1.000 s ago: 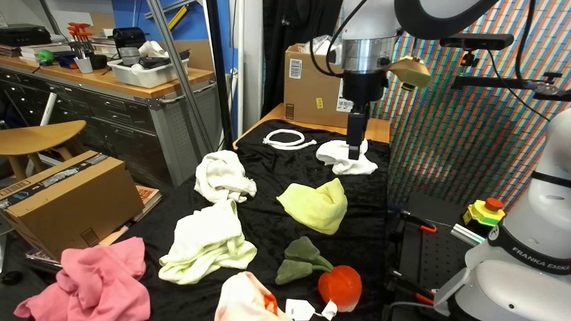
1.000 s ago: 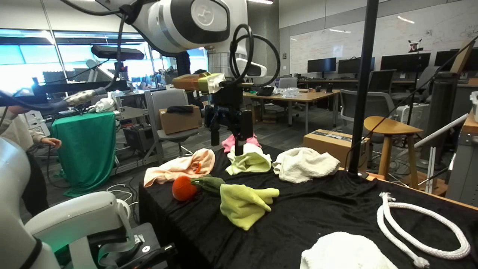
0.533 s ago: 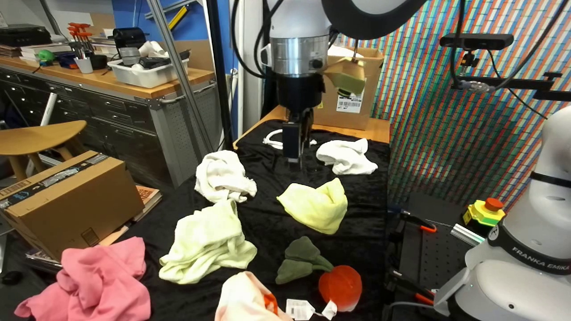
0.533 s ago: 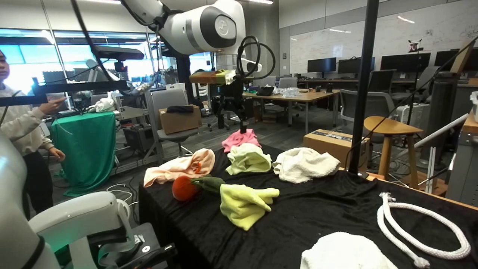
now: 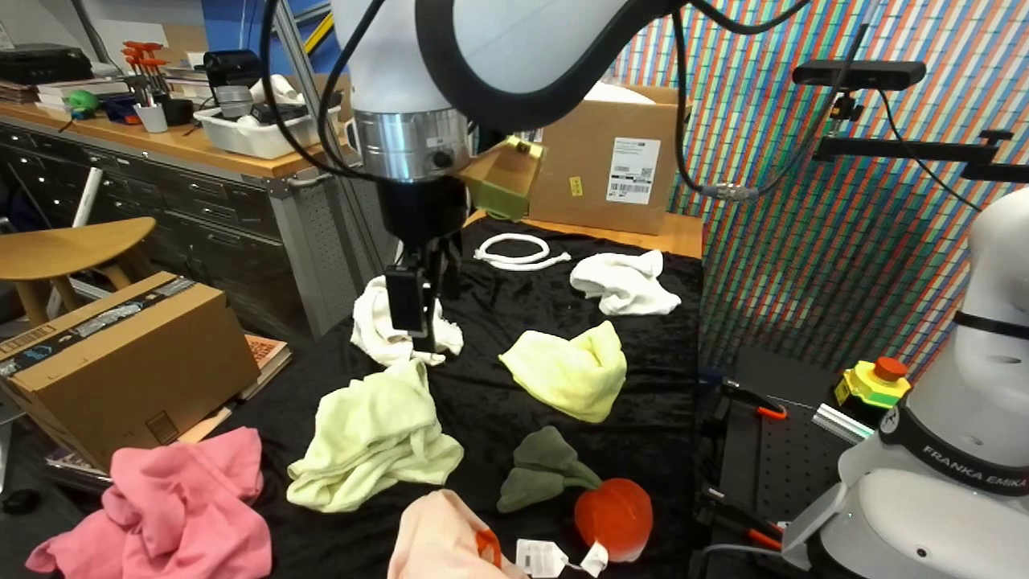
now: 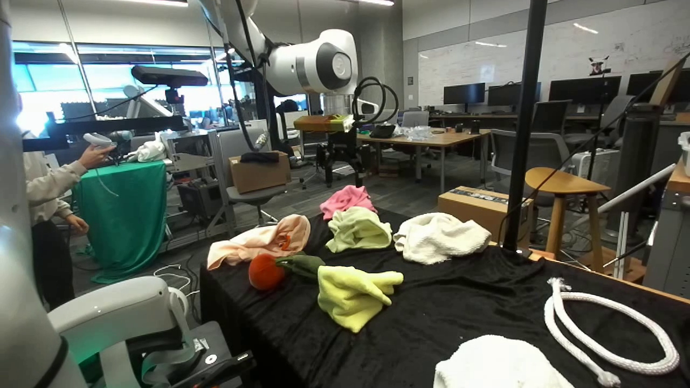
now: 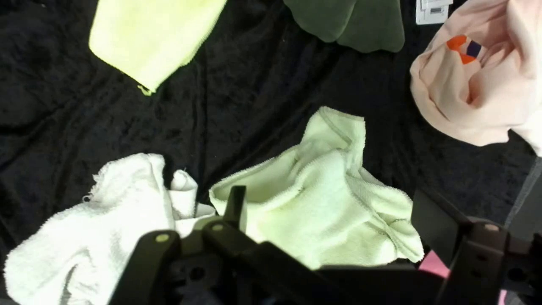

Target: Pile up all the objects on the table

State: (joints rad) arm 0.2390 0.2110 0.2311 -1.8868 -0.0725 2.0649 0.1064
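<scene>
In the wrist view the jaws stand apart, empty, over the pale green cloth [image 7: 330,203]: keep moving past it to the pink cloth, the likely pick, before lowering. Avoid the white cloth [image 7: 118,212] at nine o'clock; the yellow cloth [image 7: 156,34], toward half past ten, can wait.

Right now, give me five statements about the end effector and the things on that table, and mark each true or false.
1. The end effector is open, holding nothing. True.
2. The looped white rope lies on the crumpled yellow cloth. False: it lies apart, on the black velvety tablecloth.
3. In the wrist view, the pale green terry cloth shows between the end effector's parted jaws. True.
4. The red plush vegetable with green leaves lies under the crumpled peach cloth. False: it lies uncovered beside that cloth.
5. All the objects form one pile. False: they are spread out.
</scene>
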